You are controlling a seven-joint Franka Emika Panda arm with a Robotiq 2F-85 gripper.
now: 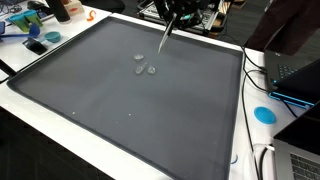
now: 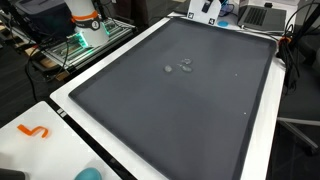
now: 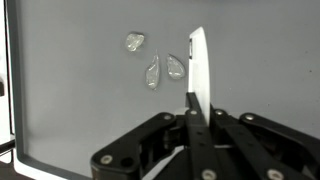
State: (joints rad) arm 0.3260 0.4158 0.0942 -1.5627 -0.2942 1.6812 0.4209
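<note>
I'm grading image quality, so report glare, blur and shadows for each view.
Wrist view: sharp, the white blade blown out, the clear pieces glinting, the gripper dark. In both exterior views: softer, even light on the grey mat, no hard shadows, the pieces only faint specks.

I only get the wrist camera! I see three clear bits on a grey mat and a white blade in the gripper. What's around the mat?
Observer: The mat lies on a white table, with a blue disc beside one edge.
Operator: Anything else out there?
Observer: An orange hook lies on the table past a corner of the mat.
Operator: How does my blade look?
Observer: The white blade slants down from the gripper, its tip near the clear bits.
</note>
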